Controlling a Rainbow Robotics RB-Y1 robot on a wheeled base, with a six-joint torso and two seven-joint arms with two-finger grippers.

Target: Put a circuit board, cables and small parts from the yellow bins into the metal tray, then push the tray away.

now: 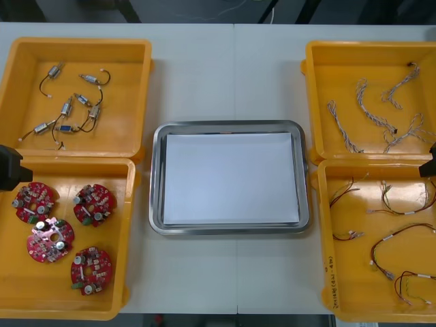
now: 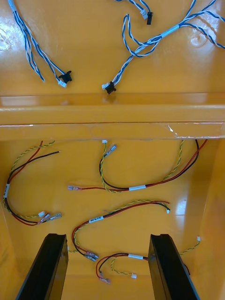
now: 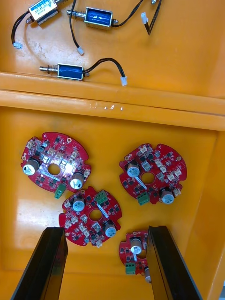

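The metal tray lies flat in the middle of the surface, white inside. Its long axis runs from the robot's left to its right, with the long sides square to the bins on either hand. It stands apart from all four bins.

On the left, the near left bin holds four round red circuit boards, lying flat with their components up, close together, two of them touching or nearly so. Beyond it, the far left bin holds small metal parts with short black leads, scattered at different angles. On the right, the far right bin holds twisted blue and white cables. The near right bin holds red and yellow cables, loosely curled and spread over its floor.

The left gripper hangs at the outer edge of the left bins, by the wall between them. In its wrist view the black fingers stand wide apart over the boards, gripping nothing. The right gripper hangs likewise at the outer edge of the right bins. Its fingers are spread above the red and yellow cables and hold nothing.
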